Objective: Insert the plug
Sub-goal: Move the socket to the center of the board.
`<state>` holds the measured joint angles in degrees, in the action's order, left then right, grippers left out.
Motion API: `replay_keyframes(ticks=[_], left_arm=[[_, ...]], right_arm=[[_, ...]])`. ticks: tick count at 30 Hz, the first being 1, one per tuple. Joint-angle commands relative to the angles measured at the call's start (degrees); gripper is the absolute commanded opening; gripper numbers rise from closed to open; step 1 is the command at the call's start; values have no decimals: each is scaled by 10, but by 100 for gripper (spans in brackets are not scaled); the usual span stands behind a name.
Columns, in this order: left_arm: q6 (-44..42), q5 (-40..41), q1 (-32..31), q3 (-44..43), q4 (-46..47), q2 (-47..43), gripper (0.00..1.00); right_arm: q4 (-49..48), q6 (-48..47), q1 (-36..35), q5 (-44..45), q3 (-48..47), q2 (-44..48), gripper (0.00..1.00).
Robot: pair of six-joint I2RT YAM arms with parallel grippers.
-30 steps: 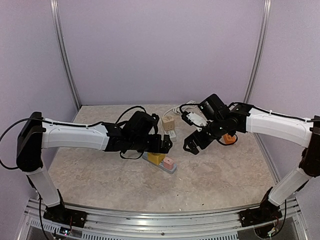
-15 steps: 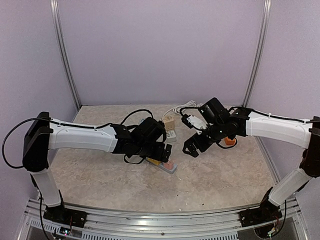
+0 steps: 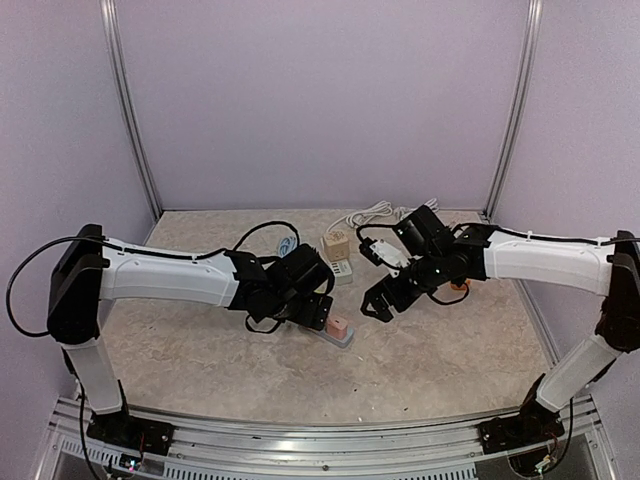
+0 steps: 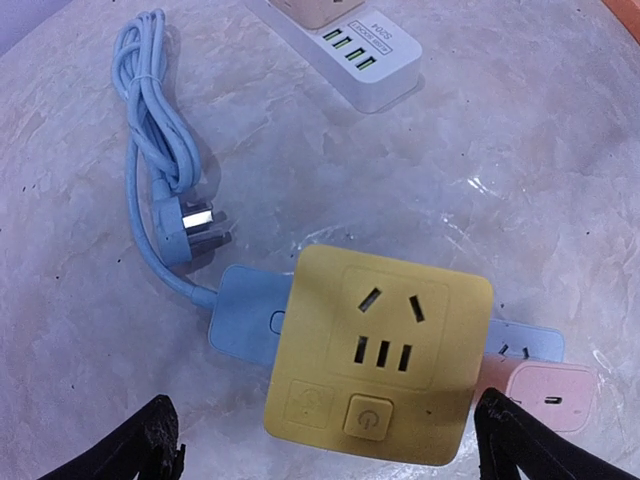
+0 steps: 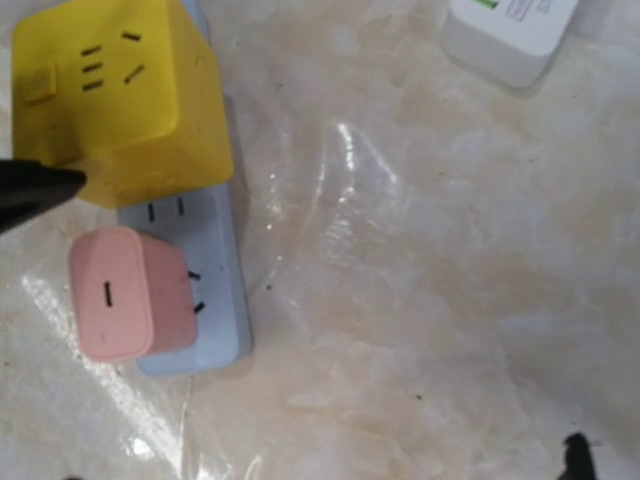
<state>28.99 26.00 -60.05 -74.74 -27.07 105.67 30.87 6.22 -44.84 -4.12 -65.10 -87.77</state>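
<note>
A yellow socket adapter (image 4: pixel 380 355) sits on a light blue power strip (image 4: pixel 245 315), beside a pink adapter (image 4: pixel 540 395). The strip's blue cable and its loose three-pin plug (image 4: pixel 198 225) lie on the table to the left. My left gripper (image 4: pixel 335 450) is open, with one finger on each side of the yellow adapter and no contact showing. In the top view it (image 3: pixel 318 303) covers the yellow adapter. My right gripper (image 3: pixel 378 302) is open and empty, just right of the pink adapter (image 3: pixel 337 326). The right wrist view shows the yellow adapter (image 5: pixel 115 95) and the pink adapter (image 5: pixel 125 295).
A white USB charging strip (image 4: pixel 350 40) lies behind the blue strip, with a beige cube (image 3: pixel 336 245) on it. A white cable (image 3: pixel 375 213) runs to the back wall. An orange object (image 3: pixel 459 285) sits under my right arm. The walls stand close on three sides.
My left gripper has moved slightly left and down over the yellow adapter, which it now hides in the top view. My right gripper has drifted slightly down.
</note>
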Motion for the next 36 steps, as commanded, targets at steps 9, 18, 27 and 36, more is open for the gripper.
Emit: replay_keyframes(ticks=[9,18,27,36], left_arm=[[10,38,2,38,-39,-21,96],[17,48,27,72,-45,-47,95],[10,58,68,110,-47,-74,95],[-14,61,134,146,-42,-108,95]], right_arm=[[-63,29,2,-12,39,-90,100],[-102,39,-9,-16,42,-121,100],[-111,39,-16,-15,35,-116,100],[-94,34,-16,-8,19,-103,100]])
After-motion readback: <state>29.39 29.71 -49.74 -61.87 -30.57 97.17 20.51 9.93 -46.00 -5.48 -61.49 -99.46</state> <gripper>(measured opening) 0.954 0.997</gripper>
